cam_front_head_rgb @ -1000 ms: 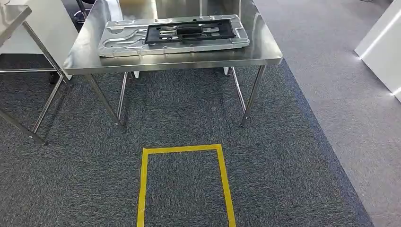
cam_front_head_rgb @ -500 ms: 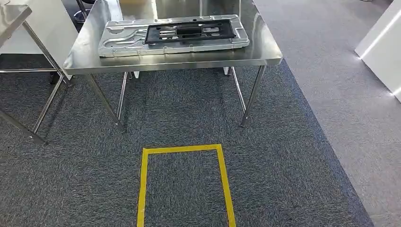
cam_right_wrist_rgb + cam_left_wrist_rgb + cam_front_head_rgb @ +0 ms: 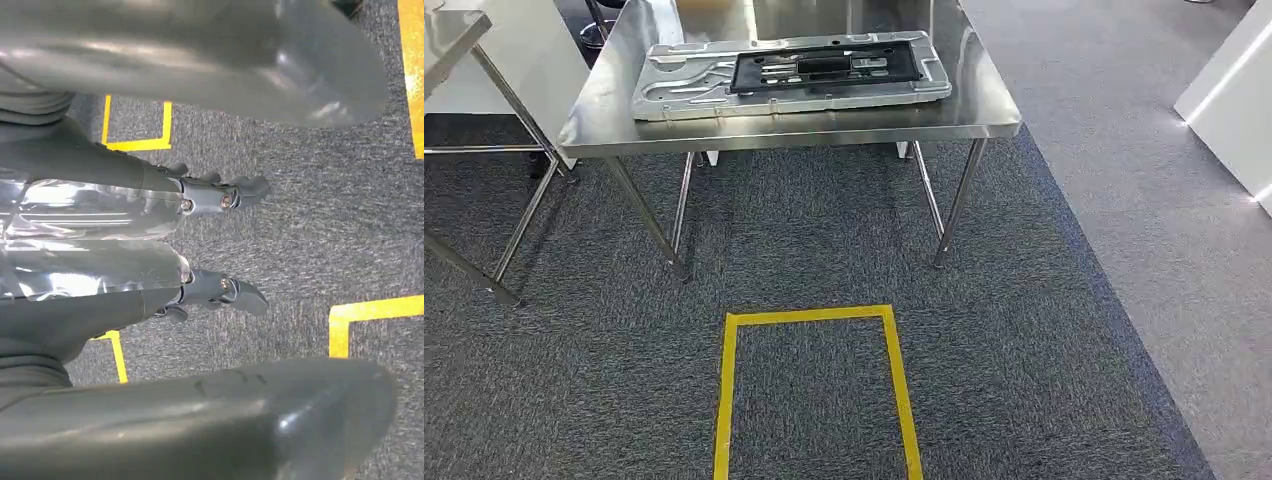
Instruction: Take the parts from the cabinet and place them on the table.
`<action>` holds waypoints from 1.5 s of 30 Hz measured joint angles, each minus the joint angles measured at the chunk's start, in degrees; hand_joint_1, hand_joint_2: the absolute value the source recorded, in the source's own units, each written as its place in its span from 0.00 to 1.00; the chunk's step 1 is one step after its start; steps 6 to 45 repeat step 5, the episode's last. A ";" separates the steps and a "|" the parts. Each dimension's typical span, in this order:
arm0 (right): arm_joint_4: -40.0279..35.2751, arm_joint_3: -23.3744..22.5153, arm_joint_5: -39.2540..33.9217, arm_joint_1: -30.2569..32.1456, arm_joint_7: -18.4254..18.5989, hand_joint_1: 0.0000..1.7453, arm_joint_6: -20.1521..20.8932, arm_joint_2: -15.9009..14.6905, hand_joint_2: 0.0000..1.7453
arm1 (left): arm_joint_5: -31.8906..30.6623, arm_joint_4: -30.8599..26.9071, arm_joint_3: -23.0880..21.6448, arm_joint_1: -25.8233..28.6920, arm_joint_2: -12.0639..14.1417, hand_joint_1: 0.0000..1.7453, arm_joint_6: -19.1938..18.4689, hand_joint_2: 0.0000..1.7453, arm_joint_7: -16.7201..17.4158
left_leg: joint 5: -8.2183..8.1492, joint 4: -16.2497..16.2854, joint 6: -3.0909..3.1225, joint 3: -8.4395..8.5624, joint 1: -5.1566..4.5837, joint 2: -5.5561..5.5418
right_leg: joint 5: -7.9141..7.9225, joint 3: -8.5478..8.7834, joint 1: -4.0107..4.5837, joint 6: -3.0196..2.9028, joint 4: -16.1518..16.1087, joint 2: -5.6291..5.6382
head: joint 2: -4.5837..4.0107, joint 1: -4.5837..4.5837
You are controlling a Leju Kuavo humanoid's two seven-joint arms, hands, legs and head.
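Both hands (image 3: 215, 292) (image 3: 220, 195) hanging empty over grey carpet (image 3: 824, 230); parts (image 3: 789, 75) on steel table (image 3: 984, 115)

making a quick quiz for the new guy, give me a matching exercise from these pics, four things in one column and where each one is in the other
Things:
1. black frame
2. silver panel
3. yellow tape outline
4. second steel table

Places:
A. on the carpet, nearer the robot than the main table
B. at the head view's left edge
C. on top of the silver panel
D. flat on the main table

Pairs: 1-C, 2-D, 3-A, 4-B
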 joint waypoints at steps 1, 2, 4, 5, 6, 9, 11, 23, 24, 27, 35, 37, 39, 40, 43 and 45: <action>-0.20 1.15 -1.10 0.21 0.05 0.00 0.07 -0.07 0.00 | 0.88 -0.16 -1.15 0.20 0.04 0.00 0.00 0.00 0.27 | 0.00 0.00 0.00 0.00 0.00 0.00 | 0.00 0.00 0.00 0.00 0.00 0.00 | 0.00 0.00; -0.33 2.26 -2.11 0.35 0.09 0.00 0.15 -0.11 0.00 | 1.74 -0.29 -2.22 0.33 0.07 0.00 0.02 0.00 0.44 | 0.00 0.00 0.00 0.00 0.00 0.00 | 0.00 0.00 0.00 0.00 0.00 0.00 | 0.00 0.00; -0.33 2.26 -2.11 0.35 0.09 0.00 0.15 -0.11 0.00 | 1.74 -0.29 -2.22 0.33 0.07 0.00 0.02 0.00 0.44 | 0.00 0.00 0.00 0.00 0.00 0.00 | 0.00 0.00 0.00 0.00 0.00 0.00 | 0.00 0.00; -0.33 2.26 -2.11 0.35 0.09 0.00 0.15 -0.11 0.00 | 1.74 -0.29 -2.22 0.33 0.07 0.00 0.02 0.00 0.44 | 0.00 0.00 0.00 0.00 0.00 0.00 | 0.00 0.00 0.00 0.00 0.00 0.00 | 0.00 0.00; -0.33 2.26 -2.11 0.35 0.09 0.00 0.15 -0.11 0.00 | 1.74 -0.29 -2.22 0.33 0.07 0.00 0.02 0.00 0.44 | 0.00 0.00 0.00 0.00 0.00 0.00 | 0.00 0.00 0.00 0.00 0.00 0.00 | 0.00 0.00; -0.33 2.26 -2.11 0.35 0.09 0.00 0.15 -0.11 0.00 | 1.74 -0.29 -2.22 0.33 0.07 0.00 0.02 0.00 0.44 | 0.00 0.00 0.00 0.00 0.00 0.00 | 0.00 0.00 0.00 0.00 0.00 0.00 | 0.00 0.00; -0.33 2.26 -2.11 0.35 0.09 0.00 0.15 -0.11 0.00 | 1.74 -0.29 -2.22 0.33 0.07 0.00 0.02 0.00 0.44 | 0.00 0.00 0.00 0.00 0.00 0.00 | 0.00 0.00 0.00 0.00 0.00 0.00 | 0.00 0.00; -0.33 2.26 -2.11 0.35 0.09 0.00 0.15 -0.11 0.00 | 1.74 -0.29 -2.22 0.33 0.07 0.00 0.02 0.00 0.44 | 0.00 0.00 0.00 0.00 0.00 0.00 | 0.00 0.00 0.00 0.00 0.00 0.00 | 0.00 0.00; -0.33 2.26 -2.11 0.35 0.09 0.00 0.15 -0.11 0.00 | 1.74 -0.29 -2.22 0.33 0.07 0.00 0.02 0.00 0.44 | 0.00 0.00 0.00 0.00 0.00 0.00 | 0.00 0.00 0.00 0.00 0.00 0.00 | 0.00 0.00; -0.33 2.26 -2.11 0.35 0.09 0.00 0.15 -0.11 0.00 | 1.74 -0.29 -2.22 0.33 0.07 0.00 0.02 0.00 0.44 | 0.00 0.00 0.00 0.00 0.00 0.00 | 0.00 0.00 0.00 0.00 0.00 0.00 | 0.00 0.00; -0.33 2.26 -2.11 0.35 0.09 0.00 0.15 -0.11 0.00 | 1.74 -0.29 -2.22 0.33 0.07 0.00 0.02 0.00 0.44 | 0.00 0.00 0.00 0.00 0.00 0.00 | 0.00 0.00 0.00 0.00 0.00 0.00 | 0.00 0.00; -0.33 2.26 -2.11 0.35 0.09 0.00 0.15 -0.11 0.00 | 1.74 -0.29 -2.22 0.33 0.07 0.00 0.02 0.00 0.44 | 0.00 0.00 0.00 0.00 0.00 0.00 | 0.00 0.00 0.00 0.00 0.00 0.00 | 0.00 0.00; -0.33 2.26 -2.11 0.35 0.09 0.00 0.15 -0.11 0.00 | 1.74 -0.29 -2.22 0.33 0.07 0.00 0.02 0.00 0.44 | 0.00 0.00 0.00 0.00 0.00 0.00 | 0.00 0.00 0.00 0.00 0.00 0.00 | 0.00 0.00; -0.33 2.26 -2.11 0.35 0.09 0.00 0.15 -0.11 0.00 | 1.74 -0.29 -2.22 0.33 0.07 0.00 0.02 0.00 0.44 | 0.00 0.00 0.00 0.00 0.00 0.00 | 0.00 0.00 0.00 0.00 0.00 0.00 | 0.00 0.00; -0.33 2.26 -2.11 0.35 0.09 0.00 0.15 -0.11 0.00 | 1.74 -0.29 -2.22 0.33 0.07 0.00 0.02 0.00 0.44 | 0.00 0.00 0.00 0.00 0.00 0.00 | 0.00 0.00 0.00 0.00 0.00 0.00 | 0.00 0.00; -0.33 2.26 -2.11 0.35 0.09 0.00 0.15 -0.11 0.00 | 1.74 -0.29 -2.22 0.33 0.07 0.00 0.02 0.00 0.44 | 0.00 0.00 0.00 0.00 0.00 0.00 | 0.00 0.00 0.00 0.00 0.00 0.00 | 0.00 0.00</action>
